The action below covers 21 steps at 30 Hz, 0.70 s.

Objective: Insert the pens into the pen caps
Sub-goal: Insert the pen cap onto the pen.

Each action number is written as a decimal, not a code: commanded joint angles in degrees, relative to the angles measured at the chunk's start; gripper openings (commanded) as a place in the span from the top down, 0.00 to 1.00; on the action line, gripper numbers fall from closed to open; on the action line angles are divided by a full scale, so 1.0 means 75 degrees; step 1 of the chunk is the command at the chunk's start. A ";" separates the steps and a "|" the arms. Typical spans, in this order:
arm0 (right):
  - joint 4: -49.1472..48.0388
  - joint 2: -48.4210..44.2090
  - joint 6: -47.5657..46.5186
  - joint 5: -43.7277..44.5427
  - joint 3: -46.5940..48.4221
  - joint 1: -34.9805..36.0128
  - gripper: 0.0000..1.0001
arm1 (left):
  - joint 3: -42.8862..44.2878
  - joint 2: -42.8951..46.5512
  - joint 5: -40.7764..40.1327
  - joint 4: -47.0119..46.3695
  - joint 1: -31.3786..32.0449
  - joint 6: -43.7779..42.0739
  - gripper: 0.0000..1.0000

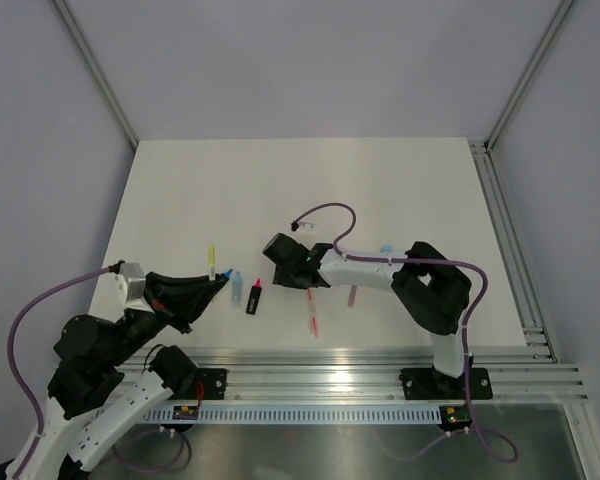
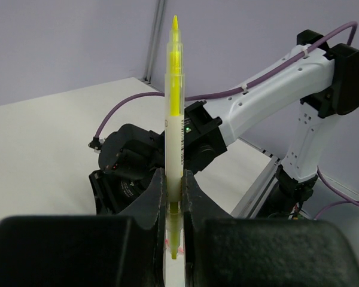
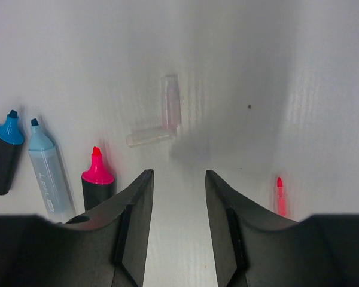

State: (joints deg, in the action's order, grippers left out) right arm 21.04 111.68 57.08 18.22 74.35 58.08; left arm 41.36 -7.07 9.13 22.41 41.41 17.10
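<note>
My left gripper is shut on a thin yellow pen, which stands up between its fingers with the tip free. From above, that yellow pen sticks out beyond the left gripper. My right gripper hangs open over bare table with nothing between its fingers. Just ahead of it lie two small translucent pen caps, one pinkish and one clear, touching at a corner. To their left lie a blue-tipped black marker, a pale-blue marker and a pink-tipped black marker. A thin red-pink pen lies to the right.
From above, a purplish pen lies beside the right arm and a light blue cap behind it. The red-pink pen lies near the front rail. Grey walls enclose the white table.
</note>
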 commanded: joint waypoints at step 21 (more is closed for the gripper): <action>0.1120 0.0437 0.1202 0.1040 0.1208 0.0072 0.56 | 0.0086 0.1128 -0.0420 -0.0153 0.0936 -0.0335 1.00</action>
State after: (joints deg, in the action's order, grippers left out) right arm 27.22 113.38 63.81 22.26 80.38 58.08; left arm 41.34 -1.04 7.44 22.74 47.64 15.79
